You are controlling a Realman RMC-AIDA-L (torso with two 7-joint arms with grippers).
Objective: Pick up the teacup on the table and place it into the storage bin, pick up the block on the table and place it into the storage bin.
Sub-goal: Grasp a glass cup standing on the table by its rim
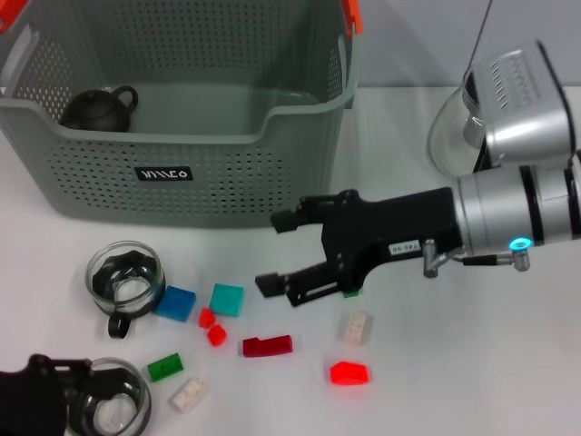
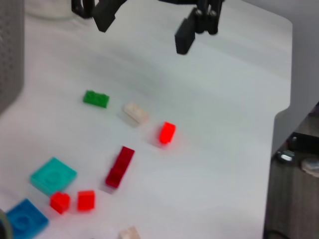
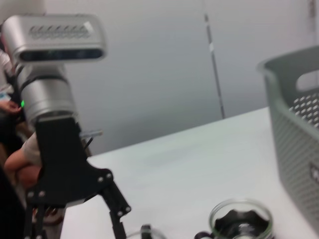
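Note:
The grey-green storage bin (image 1: 272, 173) stands at the back, its wall also in the right wrist view (image 3: 294, 129). One glass teacup (image 1: 125, 280) (image 3: 241, 221) sits in front of it. A second teacup (image 1: 116, 407) is at the near left edge, right against my left gripper (image 1: 41, 392). Several coloured blocks lie scattered: blue (image 1: 175, 302), teal (image 1: 226, 299), dark red (image 1: 267, 346) (image 2: 119, 166), green (image 1: 164, 366), bright red (image 1: 349, 373) (image 2: 167, 132), cream (image 1: 355, 327). My right gripper (image 1: 275, 252) (image 2: 144, 25) hovers open and empty above the table, over the blocks.
A dark teapot (image 1: 98, 109) lies inside the bin at its left end. A clear glass vessel (image 1: 451, 136) stands at the back right behind my right arm. The table's edge (image 2: 279, 114) shows in the left wrist view.

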